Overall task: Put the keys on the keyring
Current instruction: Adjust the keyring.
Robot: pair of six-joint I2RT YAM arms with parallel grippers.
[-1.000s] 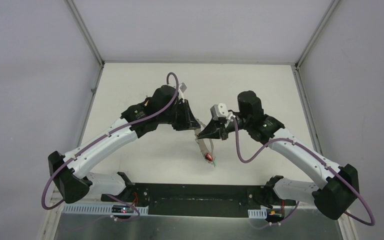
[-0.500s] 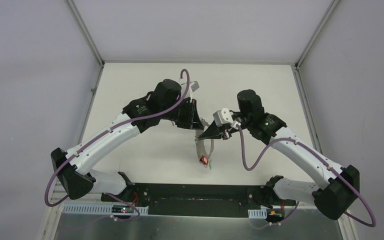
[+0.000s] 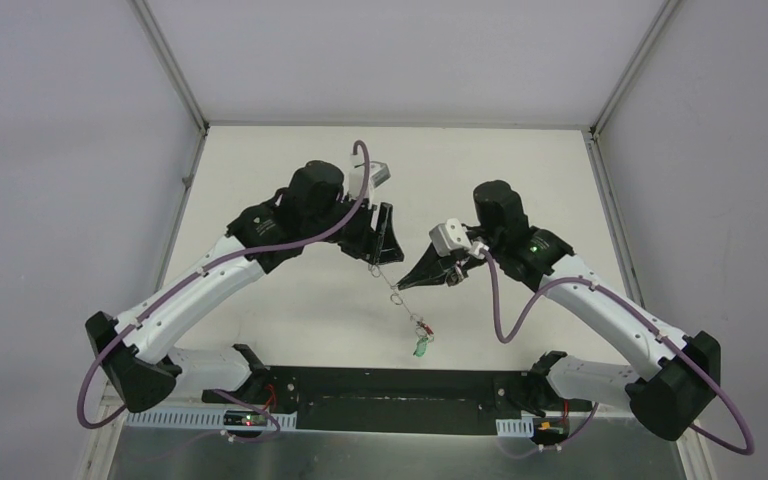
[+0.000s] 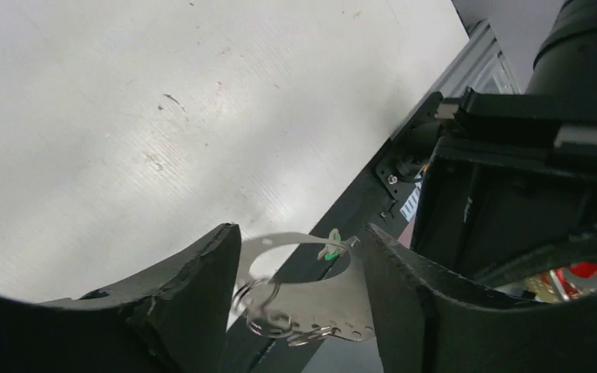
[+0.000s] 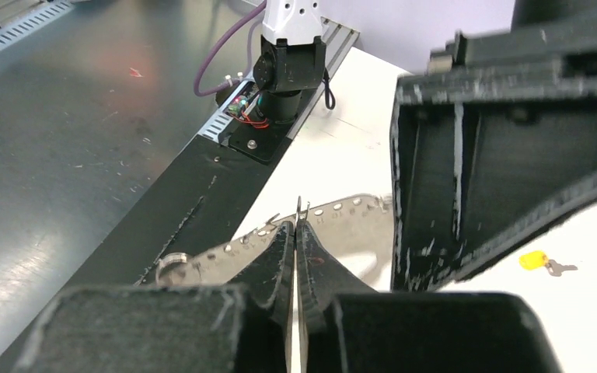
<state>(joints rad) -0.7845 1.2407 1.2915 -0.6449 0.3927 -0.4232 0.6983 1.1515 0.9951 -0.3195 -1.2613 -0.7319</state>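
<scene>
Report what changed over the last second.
The left hand opened, releasing its grip on the keyring, which still lies between its open jaws. The keyring turned edge-on to the top view and hangs lower, green-tagged key lowest. The right hand stayed shut on it.

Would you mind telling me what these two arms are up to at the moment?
The right claw is shut on the thin silvery perforated keyring, holding it over the white table. A small key with a green plastic tag is already on the ring, at the end nearest the arm bases. The left claw stands open, with the ring between its fingers. A key with a yellow tag lies on the table, not yet threaded.
</scene>
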